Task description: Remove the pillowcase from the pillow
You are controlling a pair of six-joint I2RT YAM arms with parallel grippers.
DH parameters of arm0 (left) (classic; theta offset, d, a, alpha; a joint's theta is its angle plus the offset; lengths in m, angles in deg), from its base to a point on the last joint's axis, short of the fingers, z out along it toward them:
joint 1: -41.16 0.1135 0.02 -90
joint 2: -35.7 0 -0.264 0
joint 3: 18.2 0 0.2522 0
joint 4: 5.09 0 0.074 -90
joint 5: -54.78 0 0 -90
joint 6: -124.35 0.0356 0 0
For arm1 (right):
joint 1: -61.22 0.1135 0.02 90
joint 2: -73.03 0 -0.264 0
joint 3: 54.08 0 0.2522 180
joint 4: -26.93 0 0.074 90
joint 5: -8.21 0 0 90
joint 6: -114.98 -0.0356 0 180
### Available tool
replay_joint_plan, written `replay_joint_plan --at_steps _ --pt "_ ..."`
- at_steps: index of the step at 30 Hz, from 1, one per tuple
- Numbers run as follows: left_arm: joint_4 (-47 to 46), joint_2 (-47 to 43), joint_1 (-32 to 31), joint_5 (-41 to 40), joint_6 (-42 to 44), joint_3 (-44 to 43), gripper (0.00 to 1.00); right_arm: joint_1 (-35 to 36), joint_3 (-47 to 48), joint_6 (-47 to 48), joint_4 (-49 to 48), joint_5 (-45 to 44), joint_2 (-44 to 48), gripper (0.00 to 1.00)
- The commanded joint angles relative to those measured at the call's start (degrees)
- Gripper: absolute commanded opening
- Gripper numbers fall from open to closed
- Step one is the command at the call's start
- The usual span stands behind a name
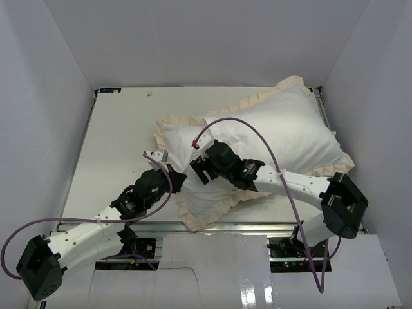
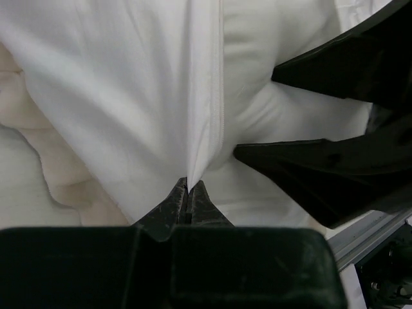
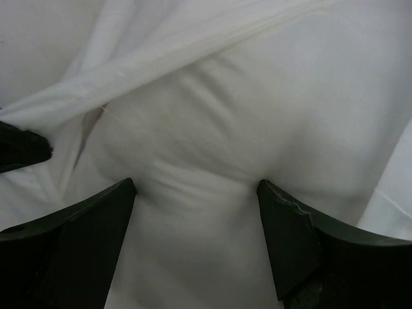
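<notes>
Closest to the overhead camera, the left arm [image 1: 84, 235] and the right arm [image 1: 302, 187] are stretching out from the near edge and meeting over the middle of the table [image 1: 122, 129]. The pillowcase [image 1: 283, 129] is lying white face up across the right half of the table, running from the near middle out to the far right corner, with its cream frill [image 1: 193, 215] showing round the edges. The pillow [image 3: 206, 141] is sitting inside it (only a plump white bulge is showing, in the right wrist view, under a loose hemmed band of the cover). The right gripper [image 3: 196, 193] is standing wide apart, its two fingers [image 3: 90, 232] pressing into that bulge on either side without closing on anything. The left gripper [image 2: 188, 192] is pinching fully closed on a thin upright fold of the pillowcase's white fabric, the fold rising straight from its tips, just beside the right gripper's black fingers. How much of the pillow is lying outside the cover is not showing from above
</notes>
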Motion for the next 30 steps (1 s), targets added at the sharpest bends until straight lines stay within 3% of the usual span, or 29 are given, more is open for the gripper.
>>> replay_joint_plan --at_steps 1,6,9,12,17,21,30 --pt "2.2 -2.8 -0.2 -2.1 -0.7 1.1 0.00 0.2 1.3 3.2 5.1 -11.5 -5.2 0.84" --pt "4.6 -5.7 -0.2 -5.9 -2.0 1.4 0.00 0.3 0.9 3.0 4.9 -17.3 -9.6 0.77" --pt "5.3 -6.8 -0.2 -7.5 -2.5 1.7 0.00 0.2 2.0 2.5 4.3 -19.2 -12.2 0.49" --pt "6.1 -7.9 -0.2 -9.0 -2.9 1.9 0.00 -0.9 4.1 2.4 4.1 -20.2 -13.9 0.09" --pt "7.4 -8.4 -0.2 -11.0 -3.4 1.9 0.00 -7.0 10.6 2.5 3.1 -19.1 -12.6 0.08" --pt "8.0 -7.0 -0.2 -11.6 -3.7 1.4 0.00 -16.7 14.8 -0.1 1.3 -11.5 -9.5 0.08" --pt "8.3 -4.4 -0.2 -11.8 -3.5 0.7 0.00 -25.4 25.2 0.6 3.6 -12.0 -8.0 0.08"
